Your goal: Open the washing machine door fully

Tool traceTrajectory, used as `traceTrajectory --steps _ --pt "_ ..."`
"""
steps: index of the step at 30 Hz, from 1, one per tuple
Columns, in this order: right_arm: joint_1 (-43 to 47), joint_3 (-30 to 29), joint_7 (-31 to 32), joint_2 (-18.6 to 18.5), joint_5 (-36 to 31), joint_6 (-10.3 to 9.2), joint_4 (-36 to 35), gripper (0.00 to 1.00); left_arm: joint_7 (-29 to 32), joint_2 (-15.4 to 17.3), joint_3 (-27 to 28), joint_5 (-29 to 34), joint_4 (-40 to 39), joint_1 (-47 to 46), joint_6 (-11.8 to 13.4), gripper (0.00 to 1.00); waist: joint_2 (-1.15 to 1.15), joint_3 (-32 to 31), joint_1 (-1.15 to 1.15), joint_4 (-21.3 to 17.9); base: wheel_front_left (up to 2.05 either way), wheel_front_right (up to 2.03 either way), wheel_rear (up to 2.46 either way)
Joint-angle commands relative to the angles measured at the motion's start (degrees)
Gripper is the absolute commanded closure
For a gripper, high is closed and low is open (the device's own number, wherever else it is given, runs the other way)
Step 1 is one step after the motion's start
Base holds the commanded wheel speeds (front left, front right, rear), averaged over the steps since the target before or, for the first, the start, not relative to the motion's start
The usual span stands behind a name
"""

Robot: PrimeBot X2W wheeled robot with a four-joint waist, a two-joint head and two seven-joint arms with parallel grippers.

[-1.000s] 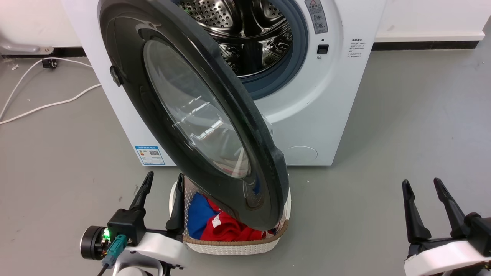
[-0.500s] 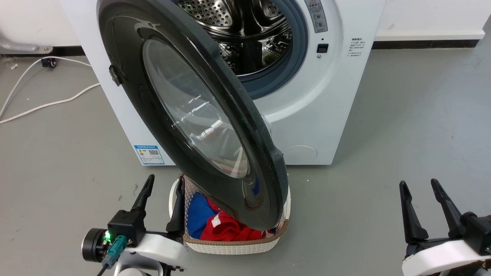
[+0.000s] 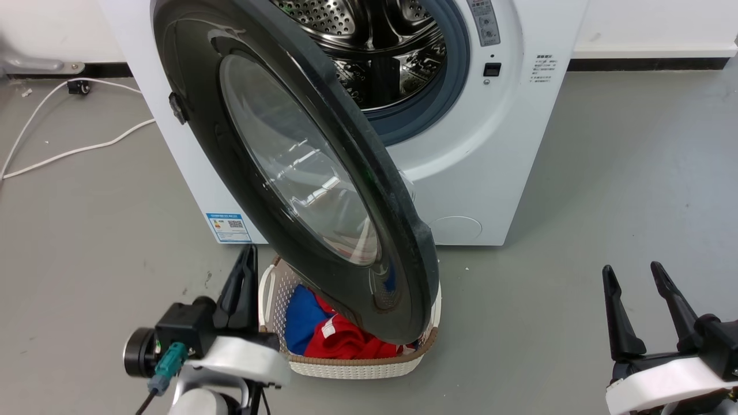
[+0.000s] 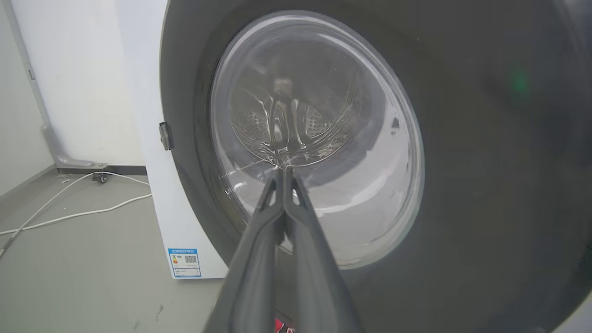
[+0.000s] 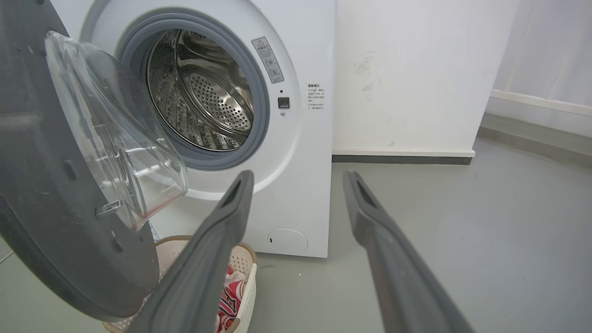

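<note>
Head view: washing machine door (image 3: 300, 173) standing swung out from the white machine (image 3: 490, 173) on its hinge at the left, free edge hanging over the laundry basket (image 3: 346, 366) on the floor, steel drum (image 3: 375, 52) exposed. The left hand (image 3: 249, 253) rises just beside the basket's left rim, apart from the door. Half a second ago its two fingers were spread; now they are pressed together into one blade, pinching nothing. The small shift of the whole scene is the camera's own, and the door's angle appears unchanged. The right hand (image 3: 631, 268) waits well apart at the lower right, fingers spread and empty.

Left wrist view: the closed left hand (image 4: 283, 172) points at the clear window (image 4: 323, 138) in the door's black outer face (image 4: 462, 138). Whether the tips touch the glass cannot be told.

Right wrist view: the spread right hand (image 5: 298, 175) looks past the door's inner side (image 5: 37, 185) and its bulging glass bowl (image 5: 120, 138) to the open drum (image 5: 208, 101).

Judgement: the door is roughly halfway open. A closed hand suits pushing or hooking rather than gripping, but pressing the outer face would shut the door; further opening calls for force on the free edge or inner side.
</note>
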Motion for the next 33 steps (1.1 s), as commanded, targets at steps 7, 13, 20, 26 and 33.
traceTrajectory --steps 7,13,20,26,33 --pt "-0.7 -0.5 -0.3 0.5 -0.2 -0.01 -0.8 0.00 -0.1 -0.1 -2.0 -0.1 -14.7 -4.6 2.4 1.00 0.00 0.4 0.00 1.0 0.00 0.00 0.00" --pt "-0.8 -0.7 -0.3 0.6 -0.3 -0.01 -1.0 0.00 -0.1 0.0 -5.3 0.2 -24.9 -8.8 1.9 1.00 0.00 0.3 0.00 1.5 0.00 0.00 0.00" --pt "-0.4 -1.0 0.3 0.6 -0.5 -0.01 -1.4 0.00 0.3 -0.1 -12.8 -1.0 -32.9 -14.8 1.5 1.00 0.00 0.1 0.00 1.5 0.00 0.00 0.00" --pt "0.4 -1.3 1.0 1.1 -0.5 -0.01 -1.5 0.00 6.1 0.0 -24.0 -5.7 -33.0 -16.6 0.1 1.00 0.00 -0.1 0.00 1.2 0.00 0.00 0.00" --pt "0.7 -1.5 1.3 1.5 -0.9 -0.01 -2.3 0.00 13.7 0.0 -37.8 -13.4 -29.8 -13.4 -1.2 1.00 0.00 0.3 0.00 0.9 0.00 0.00 0.00"
